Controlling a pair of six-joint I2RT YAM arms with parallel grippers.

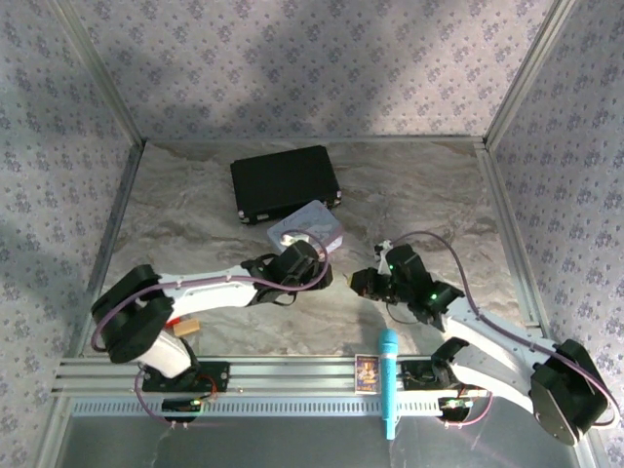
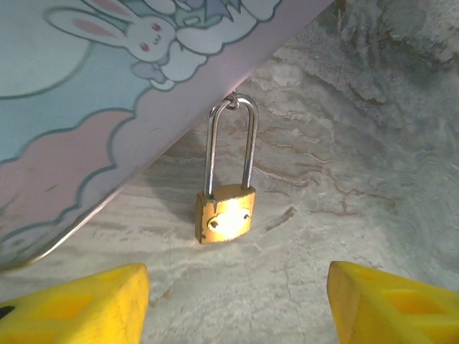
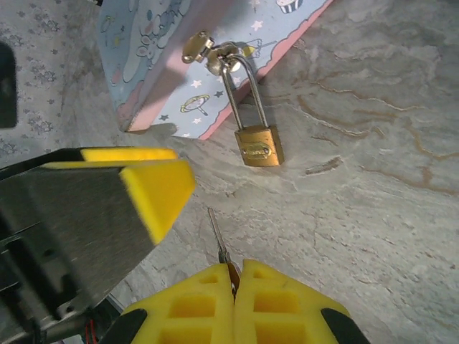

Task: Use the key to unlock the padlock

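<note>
Looking at the padlock (image 3: 259, 147) hanging by its long shackle (image 3: 240, 89) off the clasp (image 3: 195, 46) on the pastel tin (image 3: 143, 43), brass body resting on the table (image 3: 373, 179) just beside the tin's side wall, bottom end pointing away from the tin. Pinching the key (image 3: 216, 233) in the right gripper (image 3: 234, 271), clenched tight with just the thin blade poking out toward the tin, probably so the tip can be lined up with the lock's underside. Hovering the left gripper (image 2: 237, 304) near the tin too, pads (image 2: 79, 308) spread wide either side of the padlock and grasping nothing, guessing that's for pinning the body steady while the key goes in. Expecting the fiddly bit next: loose lock skating off along the tin, tiny key twisting in the pinch.
</note>
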